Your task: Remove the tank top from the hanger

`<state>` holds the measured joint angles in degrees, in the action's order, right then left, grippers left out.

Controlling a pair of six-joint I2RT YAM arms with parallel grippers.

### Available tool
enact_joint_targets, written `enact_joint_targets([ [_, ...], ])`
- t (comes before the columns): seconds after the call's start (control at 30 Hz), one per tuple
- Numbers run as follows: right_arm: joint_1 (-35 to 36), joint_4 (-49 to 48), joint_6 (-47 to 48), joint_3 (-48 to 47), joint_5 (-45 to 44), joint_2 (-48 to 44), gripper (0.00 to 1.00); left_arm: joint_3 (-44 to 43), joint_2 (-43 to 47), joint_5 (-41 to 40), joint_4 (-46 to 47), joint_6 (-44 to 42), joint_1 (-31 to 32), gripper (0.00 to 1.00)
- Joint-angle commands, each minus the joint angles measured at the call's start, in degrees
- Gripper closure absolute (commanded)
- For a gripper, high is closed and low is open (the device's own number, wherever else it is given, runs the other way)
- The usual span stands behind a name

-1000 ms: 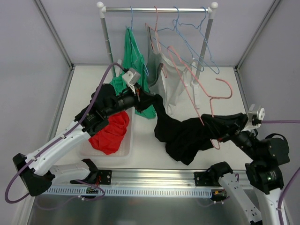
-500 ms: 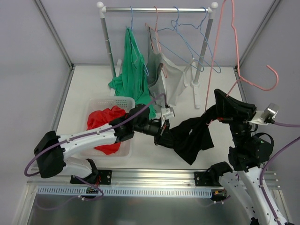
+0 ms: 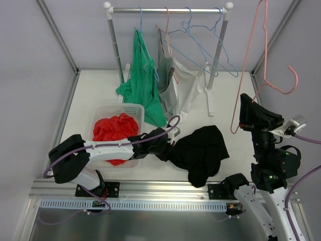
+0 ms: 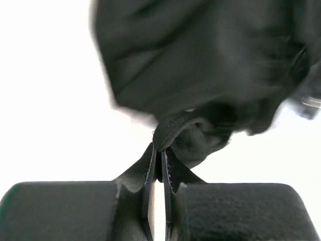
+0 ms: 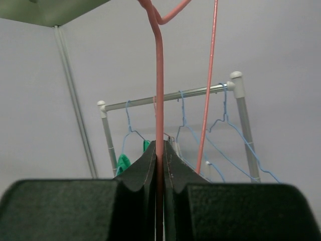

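The black tank top [image 3: 200, 150] lies crumpled on the white table, free of the hanger. My left gripper [image 3: 168, 149] is low at its left edge, shut on a fold of the black fabric [image 4: 200, 75]; in the left wrist view that gripper [image 4: 159, 150] pinches a strap-like edge. The pink wire hanger [image 3: 273, 88] is bare and held high at the right, its lower end hanging near the table's right side. My right gripper [image 3: 244, 100] points upward and is shut on the hanger's wire [image 5: 159, 75], which runs straight up between the jaws of this gripper [image 5: 160, 148].
A clothes rack [image 3: 165, 10] stands at the back with a green top [image 3: 143, 75], a grey top [image 3: 175, 85] and bare blue hangers [image 3: 210, 50]. A white basket [image 3: 118, 107] holding red cloth [image 3: 113, 133] sits at the left, next to my left arm.
The right arm has lifted the pink hanger up and out of the black tank top. The left gripper has drawn the top down onto the table.
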<state>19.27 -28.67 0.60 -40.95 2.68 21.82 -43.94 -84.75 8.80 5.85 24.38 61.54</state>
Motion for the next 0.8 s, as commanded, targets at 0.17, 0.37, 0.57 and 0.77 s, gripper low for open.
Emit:
enact_joint_targets([
  [0.17, 0.2, 18.6, 1.3, -10.6, -8.9, 1.2, 1.00, 7.3, 2.3, -21.2, -9.4, 6.9, 2.4, 1.00],
  [0.37, 0.1, 51.6, 0.8, -31.8, 0.2, 12.2, 1.00, 7.6, 14.8, -29.7, -17.9, 9.5, 3.9, 0.75],
  [0.57, -0.3, 64.6, 4.1, -43.2, 5.8, 22.5, 1.00, -2.5, 20.3, -37.5, -33.3, 7.4, 1.0, 0.01],
  [0.77, -4.2, 65.0, 4.8, -47.8, 9.5, 29.7, 1.00, -9.6, 27.3, -36.7, -39.9, 3.4, -2.6, 0.01],
])
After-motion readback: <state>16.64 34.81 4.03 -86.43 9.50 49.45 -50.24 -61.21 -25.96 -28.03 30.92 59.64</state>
